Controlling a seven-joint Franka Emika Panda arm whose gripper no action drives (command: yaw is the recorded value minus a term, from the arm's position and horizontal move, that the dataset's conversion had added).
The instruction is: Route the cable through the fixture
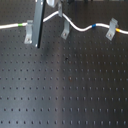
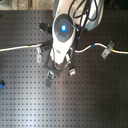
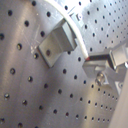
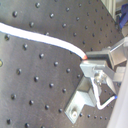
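Here the fingers [image 4: 89,59] are clamped on the cable [image 4: 45,38], held just beside a metal clip [image 3: 56,44] on the perforated desk [image 1: 65,95]; lower the cable squarely into the clip slot, keeping tension low.

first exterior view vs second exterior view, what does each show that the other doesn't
Only the first exterior view shows the small grey metal middle clip unobstructed. Only the second exterior view shows the white arm head with its round blue light from above. Both share the cable, its green band, and the black perforated board.
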